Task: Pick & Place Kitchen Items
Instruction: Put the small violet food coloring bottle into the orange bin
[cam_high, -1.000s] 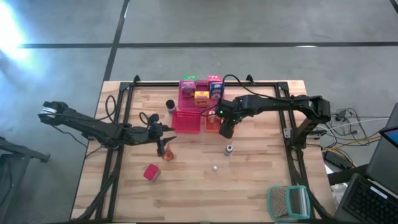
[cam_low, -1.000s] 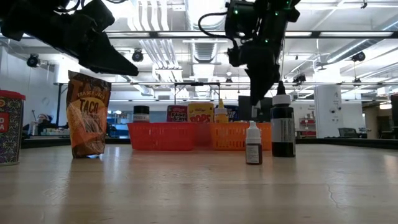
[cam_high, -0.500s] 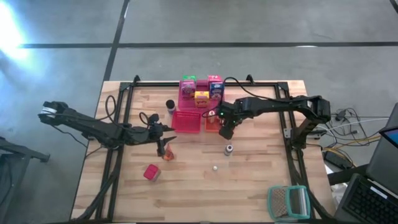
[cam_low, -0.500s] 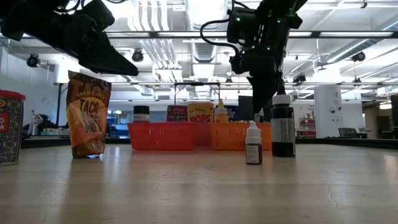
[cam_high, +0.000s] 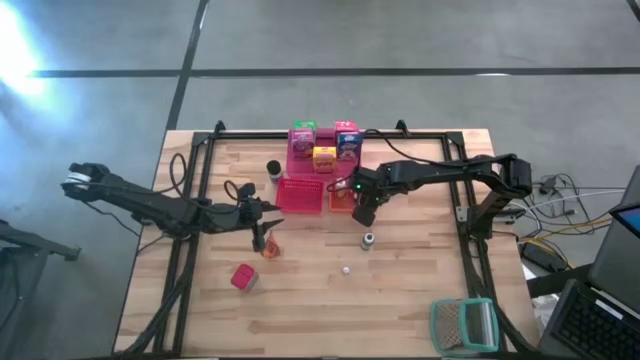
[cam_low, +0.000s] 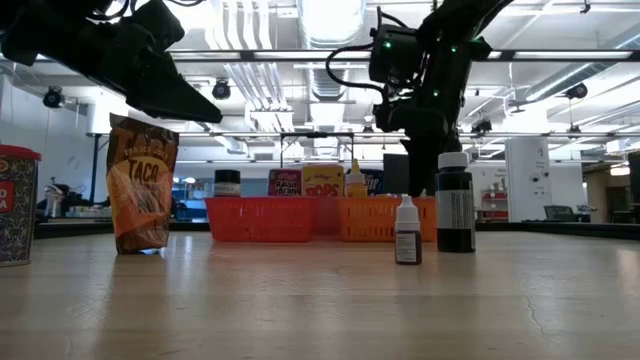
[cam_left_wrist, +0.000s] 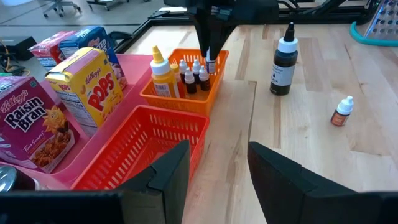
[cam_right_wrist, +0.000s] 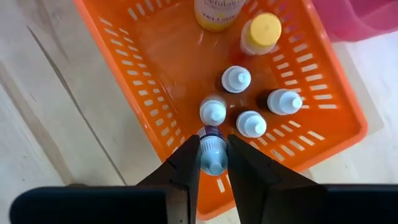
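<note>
Right wrist view shows the right hand (cam_right_wrist: 213, 163) closed on a small dropper bottle (cam_right_wrist: 212, 153), gripped by its neck just under the pale cap, directly above the orange basket (cam_right_wrist: 149, 59). Four dropper bottles stand in the basket already; the nearest one (cam_right_wrist: 213, 112) sits just beyond the held bottle, near the basket's bottom-centre rim in this frame. A yellow-capped bottle (cam_right_wrist: 262, 30) stands toward the upper right.

To complete the placement well:

1. Lower the bottle straight down, upright, into the bare floor of the basket beside the standing group, not on top of a cap.
2. Keep clear of the basket wall; the bottle hangs close to the rim, so a small inward shift looks advisable.
3. Open the hand only once the bottle's base rests on the basket floor, since these narrow bottles likely tip easily.
4. Withdraw vertically to avoid brushing neighbours.

High view places the left hand (cam_high: 262, 225) at centre left, partly open and holding nothing, above the orange taco packet (cam_high: 268, 246). One dropper bottle (cam_high: 368, 240) remains on the counter (cam_high: 400, 300) near centre.
</note>
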